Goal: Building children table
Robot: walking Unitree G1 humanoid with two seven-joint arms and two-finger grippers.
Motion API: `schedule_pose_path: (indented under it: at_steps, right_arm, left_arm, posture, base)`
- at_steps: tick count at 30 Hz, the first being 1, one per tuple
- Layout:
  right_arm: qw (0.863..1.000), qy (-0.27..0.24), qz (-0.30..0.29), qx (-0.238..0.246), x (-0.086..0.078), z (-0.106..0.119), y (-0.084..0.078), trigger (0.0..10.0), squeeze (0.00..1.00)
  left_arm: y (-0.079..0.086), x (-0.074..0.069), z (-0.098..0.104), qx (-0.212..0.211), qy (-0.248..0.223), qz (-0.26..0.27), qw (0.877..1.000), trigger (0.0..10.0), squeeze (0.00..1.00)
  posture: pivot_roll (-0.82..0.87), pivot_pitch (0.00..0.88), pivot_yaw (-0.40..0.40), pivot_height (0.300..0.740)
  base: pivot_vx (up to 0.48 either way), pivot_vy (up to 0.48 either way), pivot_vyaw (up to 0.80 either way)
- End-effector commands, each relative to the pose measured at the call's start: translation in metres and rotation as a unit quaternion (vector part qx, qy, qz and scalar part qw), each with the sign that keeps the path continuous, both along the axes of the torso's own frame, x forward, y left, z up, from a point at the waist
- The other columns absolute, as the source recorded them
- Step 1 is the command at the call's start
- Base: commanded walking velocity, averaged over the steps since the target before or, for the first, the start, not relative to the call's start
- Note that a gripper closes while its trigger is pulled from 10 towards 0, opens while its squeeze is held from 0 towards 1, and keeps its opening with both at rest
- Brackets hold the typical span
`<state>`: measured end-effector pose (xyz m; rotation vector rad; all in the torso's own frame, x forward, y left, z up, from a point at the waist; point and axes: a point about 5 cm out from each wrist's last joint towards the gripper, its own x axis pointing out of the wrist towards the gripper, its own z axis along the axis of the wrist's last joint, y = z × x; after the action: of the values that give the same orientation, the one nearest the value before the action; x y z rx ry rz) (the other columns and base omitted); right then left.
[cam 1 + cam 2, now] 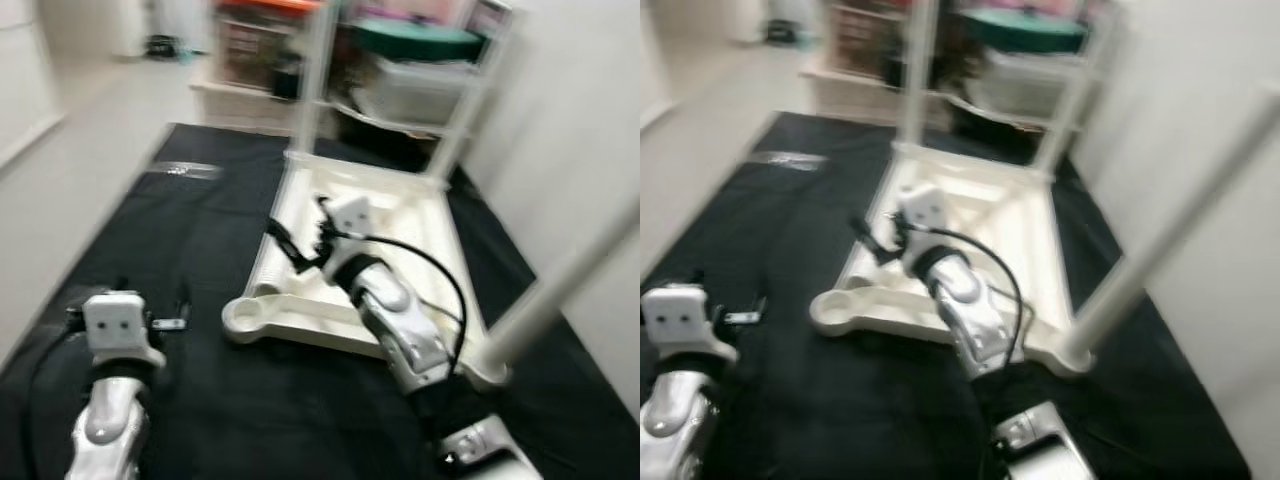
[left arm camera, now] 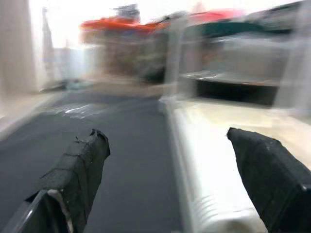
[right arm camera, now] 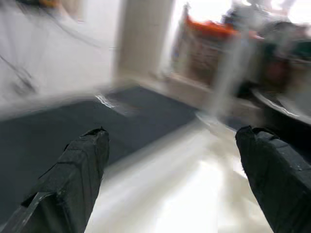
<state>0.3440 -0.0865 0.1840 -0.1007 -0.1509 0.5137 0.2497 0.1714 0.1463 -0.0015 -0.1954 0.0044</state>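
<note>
White plastic, the upturned children's table (image 1: 400, 225) lies on a black mat (image 1: 200, 230), its underside facing up. Three legs stand on it: two at its far corners, one (image 1: 560, 290) at its near corner on my right. The near corner on my left carries a bare round socket (image 1: 245, 315). My right gripper (image 1: 300, 245) reaches over the table's near half, just above the ribbed underside, fingers (image 3: 80, 177) spread wide and holding nothing. My left gripper (image 2: 170, 184) hangs low over the mat just to the left of the table, its fingers (image 2: 77, 174) also spread apart and empty, pointing along the table's left edge. Beyond the table's far end stand stacked storage boxes, blurred.
</note>
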Motion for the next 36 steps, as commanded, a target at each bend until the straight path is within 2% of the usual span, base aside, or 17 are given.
schedule_pose_path:
  at_steps: [1,6,13,18,19,21,25,30,31,32,33,36]
  right_arm:
    - [0.998,-0.021,0.055,-0.008,-0.005,0.009,0.019,10.0,0.0]
    - [0.995,-0.016,0.091,-0.038,-0.008,0.005,0.022,10.0,0.0]
    - [0.993,-0.018,0.097,-0.064,-0.009,0.0,0.023,10.0,0.0]
    - [0.987,-0.026,0.123,-0.102,-0.011,-0.005,0.024,10.0,0.0]
    - [0.987,-0.026,0.123,-0.102,-0.011,-0.005,0.024,10.0,0.0]
    - [0.982,-0.031,0.14,-0.127,-0.014,-0.008,0.025,10.0,0.0]
    - [0.979,-0.026,0.148,-0.14,-0.017,-0.013,0.026,10.0,0.0]
    - [0.977,-0.016,0.129,-0.167,-0.014,-0.019,0.022,10.0,0.0]
    - [0.975,-0.016,0.113,-0.191,-0.012,-0.023,0.018,10.0,0.0]
    - [0.975,-0.016,0.113,-0.191,-0.012,-0.023,0.018,10.0,0.0]
    - [0.97,-0.005,0.073,-0.232,-0.007,-0.033,0.01,10.0,0.0]
    - [0.966,0.012,0.04,-0.256,-0.004,-0.043,0.004,10.0,0.0]
  left_arm:
    - [0.014,-0.003,-0.003,0.014,0.008,0.03,0.999,10.0,0.0]
    - [0.017,-0.002,-0.005,0.017,0.015,0.043,0.999,10.0,0.0]
    - [0.022,-0.002,-0.01,0.029,0.032,0.066,0.997,10.0,0.0]
    - [0.038,-0.002,-0.028,0.059,0.099,0.119,0.986,10.0,0.0]
    - [0.038,-0.002,-0.028,0.059,0.099,0.119,0.986,10.0,0.0]
    - [0.046,-0.003,-0.039,0.069,0.137,0.142,0.978,10.0,0.0]
    - [0.051,-0.004,-0.044,0.071,0.156,0.159,0.972,10.0,0.0]
    - [0.052,-0.005,-0.047,0.075,0.172,0.16,0.969,10.0,0.0]
    - [0.051,-0.005,-0.05,0.077,0.179,0.156,0.968,10.0,0.0]
    - [0.051,-0.005,-0.05,0.077,0.179,0.156,0.968,10.0,0.0]
    - [0.049,-0.006,-0.053,0.08,0.187,0.15,0.967,10.0,0.0]
    - [0.047,-0.006,-0.053,0.082,0.19,0.147,0.967,10.0,0.0]
  posture:
    - [0.07,0.0,-0.159,0.74]
    - [0.07,0.0,-0.163,0.74]
    - [0.07,0.0,-0.163,0.74]
    - [0.07,0.0,-0.162,0.74]
    - [0.07,0.0,-0.162,0.74]
    - [0.07,0.0,-0.162,0.74]
    - [0.07,0.0,-0.161,0.74]
    - [0.07,0.0,-0.162,0.74]
    - [0.07,0.0,-0.162,0.74]
    - [0.07,0.0,-0.162,0.74]
    - [0.06,0.0,-0.157,0.74]
    - [0.06,0.0,-0.156,0.74]
  base:
    - [0.0,0.0,0.0]
    - [0.0,0.0,0.0]
    - [0.0,0.0,0.35]
    - [0.0,0.0,0.8]
    - [0.0,0.0,0.8]
    - [0.0,0.0,0.8]
    - [0.0,0.0,0.2]
    - [0.0,0.0,0.0]
    - [0.0,0.0,0.0]
    - [0.0,0.0,0.0]
    - [0.0,0.0,0.0]
    - [0.0,0.0,0.0]
